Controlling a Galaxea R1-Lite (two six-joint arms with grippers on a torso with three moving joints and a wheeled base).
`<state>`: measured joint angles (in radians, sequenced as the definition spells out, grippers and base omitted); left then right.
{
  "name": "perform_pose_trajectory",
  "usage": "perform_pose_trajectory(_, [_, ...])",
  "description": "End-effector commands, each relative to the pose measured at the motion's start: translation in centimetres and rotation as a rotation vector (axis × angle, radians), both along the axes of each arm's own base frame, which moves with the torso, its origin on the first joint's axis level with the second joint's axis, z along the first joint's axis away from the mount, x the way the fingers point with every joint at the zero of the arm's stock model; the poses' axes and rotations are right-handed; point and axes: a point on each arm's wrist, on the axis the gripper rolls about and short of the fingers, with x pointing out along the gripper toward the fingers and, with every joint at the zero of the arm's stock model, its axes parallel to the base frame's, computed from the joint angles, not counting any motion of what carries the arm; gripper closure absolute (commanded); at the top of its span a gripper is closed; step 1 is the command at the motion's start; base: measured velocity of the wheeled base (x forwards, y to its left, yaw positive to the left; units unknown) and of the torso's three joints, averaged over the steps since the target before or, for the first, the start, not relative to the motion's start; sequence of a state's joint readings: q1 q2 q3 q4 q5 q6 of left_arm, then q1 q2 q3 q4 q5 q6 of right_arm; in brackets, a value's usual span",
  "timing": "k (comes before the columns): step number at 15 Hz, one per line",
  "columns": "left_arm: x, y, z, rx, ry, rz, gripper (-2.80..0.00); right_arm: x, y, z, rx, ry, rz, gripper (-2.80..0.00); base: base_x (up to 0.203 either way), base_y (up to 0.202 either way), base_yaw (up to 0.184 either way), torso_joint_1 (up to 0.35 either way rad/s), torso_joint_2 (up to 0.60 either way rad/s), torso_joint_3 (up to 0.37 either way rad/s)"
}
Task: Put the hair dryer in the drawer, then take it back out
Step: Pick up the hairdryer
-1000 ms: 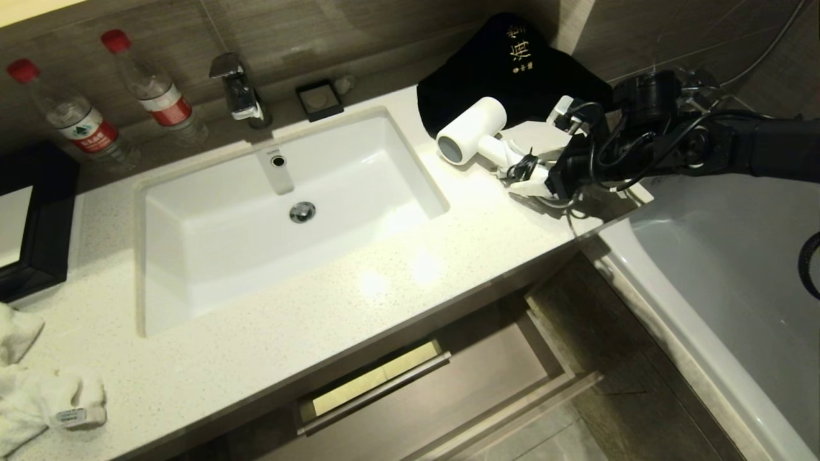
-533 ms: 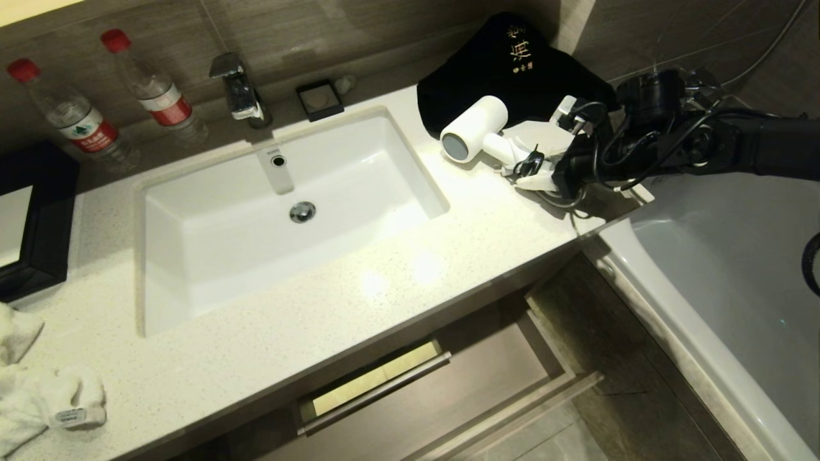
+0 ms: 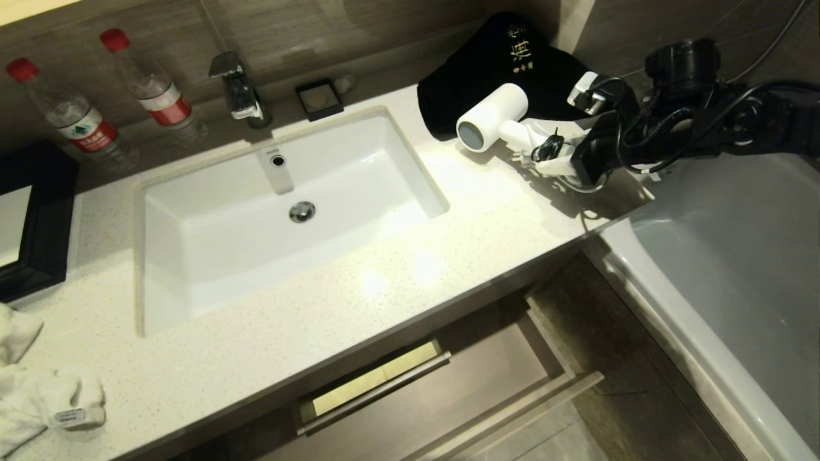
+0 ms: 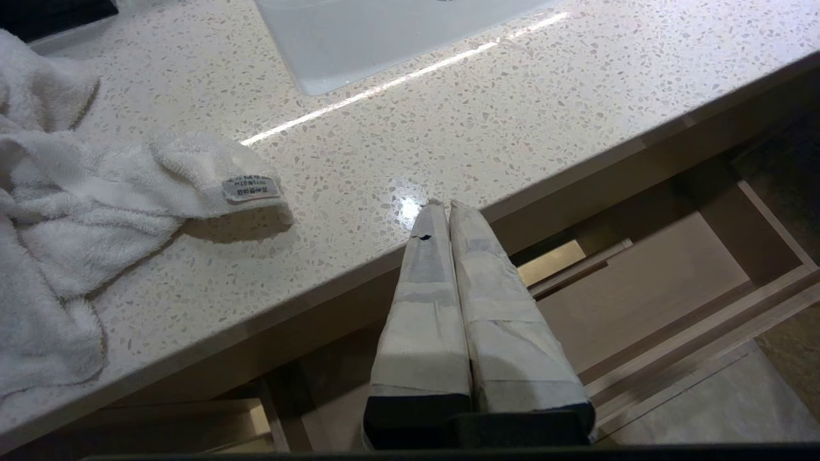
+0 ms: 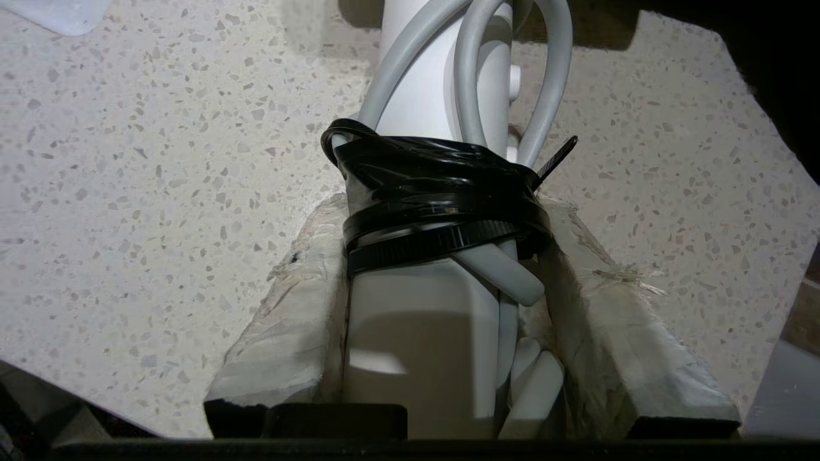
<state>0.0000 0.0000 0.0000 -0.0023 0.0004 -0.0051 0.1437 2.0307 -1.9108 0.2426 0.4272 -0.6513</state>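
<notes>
**Lifting the hair dryer toward the open drawer**

Reading from the left of the head view, two red-capped water bottles [image 3: 70, 118] stand at the back wall beside the chrome faucet [image 3: 237, 89], and a white towel [image 3: 38, 397] lies crumpled at the counter's near left corner. The left gripper [image 4: 442, 211] is parked low by the counter edge, its taped fingers pressed together on nothing. The white sink [image 3: 282, 211] fills the middle of the speckled countertop [image 3: 384, 282]. Below its front edge the drawer [image 3: 487, 378] stands pulled out, nothing visible inside it.

Farther right, the hair dryer [image 3: 490, 118] hangs clear of the counter in front of a black cloth bag [image 3: 506, 64], its grey end facing the sink. The right gripper [image 5: 442, 282] clamps the white handle just below the black strap [image 5: 442, 198] that binds the cord, one padded finger on each side. The right arm reaches in level from the bathtub [image 3: 724, 269] side, wrist turned toward the sink.

The step in hand looks like the first carry, from counter to drawer. The next move likely calls for swinging the dryer out past the counter's front edge, then lowering it into the drawer without the barrel catching its front panel.
</notes>
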Motion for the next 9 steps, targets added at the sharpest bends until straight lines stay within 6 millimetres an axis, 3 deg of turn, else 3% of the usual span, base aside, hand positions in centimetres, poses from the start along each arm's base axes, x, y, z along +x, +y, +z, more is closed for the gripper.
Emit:
perform_pose_trajectory(1, [0.0, 0.0, 0.0, -0.001, 0.001, 0.001, 0.00, -1.7, -0.2, 1.3, -0.002, -0.014, 0.007, 0.00, 0.000, 0.000, 0.000, 0.000, 0.00, 0.000])
perform_pose_trajectory(4, [0.0, 0.0, 0.0, -0.001, 0.000, 0.000, 0.00, -3.6, -0.4, 2.3, -0.005, -0.009, 0.014, 0.00, 0.000, 0.000, 0.000, -0.041, 0.04, -0.002])
perform_pose_trajectory(9, [0.0, 0.0, 0.0, -0.001, 0.001, 0.000, 0.00, -10.2, -1.3, 6.3, 0.000, -0.034, 0.018, 0.00, 0.000, 0.000, 0.000, -0.307, 0.23, -0.069])
